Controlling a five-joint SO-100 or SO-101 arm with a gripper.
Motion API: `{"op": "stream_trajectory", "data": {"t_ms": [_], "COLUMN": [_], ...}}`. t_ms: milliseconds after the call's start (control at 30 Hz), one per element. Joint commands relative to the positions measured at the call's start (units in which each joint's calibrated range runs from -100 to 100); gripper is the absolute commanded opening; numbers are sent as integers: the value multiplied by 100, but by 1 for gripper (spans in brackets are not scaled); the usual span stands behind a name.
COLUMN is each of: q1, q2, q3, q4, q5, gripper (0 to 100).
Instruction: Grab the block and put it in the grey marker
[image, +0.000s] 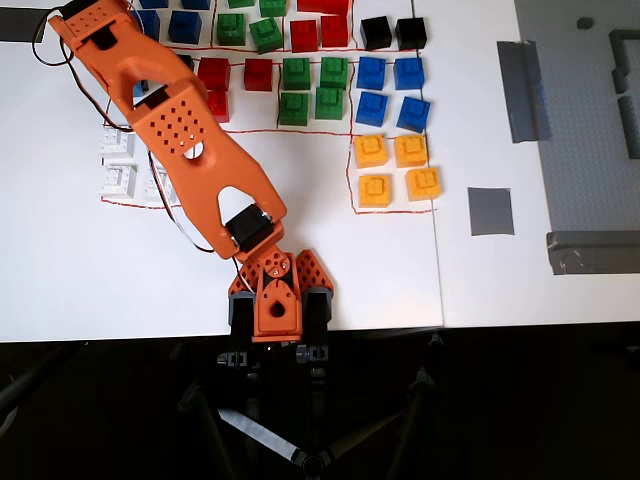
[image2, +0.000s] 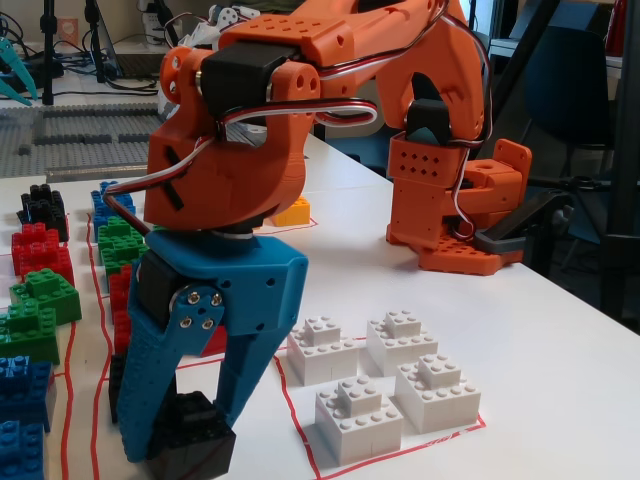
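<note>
An orange robot arm (image: 190, 150) reaches from its base (image: 275, 300) at the near edge of a white surface (image: 330, 270) toward the far left corner in the overhead view, its upper links covering the gripper there. In the fixed view, the blue gripper (image2: 190, 440) points straight down at the front left of the frame, and its two fingers (image2: 150, 400) are closed around a black studded block (image2: 195, 440), pinching it from both sides. The block sits low, at or just above the surface; contact with the surface cannot be judged.

Just right of the gripper in the fixed view, four white stepped blocks (image2: 385, 375) stand in a red-outlined square. To the left are red blocks (image2: 40, 250), green blocks (image2: 40, 300) and blue blocks (image2: 20, 400), with more black blocks (image2: 42, 208) farther back.

From overhead, rows of red, green (image: 312, 88) and blue (image: 390, 90) blocks fill the top of the surface, with two black blocks (image: 393, 33) at the upper edge and four yellow blocks (image: 397, 168) inside a red outline. The grey marker (image: 490, 211), a small flat square patch, lies to the right of the yellow blocks, well apart from the gripper. A long grey tape strip (image: 522, 90) lies above it, and a grey studded baseplate (image: 590, 130) occupies the right edge.
</note>
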Motion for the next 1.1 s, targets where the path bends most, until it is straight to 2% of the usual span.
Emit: {"op": "stream_trajectory", "data": {"t_ms": [0, 300, 667, 800, 1067], "q1": [145, 179, 378, 1152, 3773], "q2": [-617, -1731, -3303, -3692, -4667], "q3": [-185, -240, -621, -213, 1249], "q4": [-85, 1000, 2910, 3399, 3595], "q5": [0, 93, 703, 982, 1954], "gripper": [0, 0, 0, 0, 0]}}
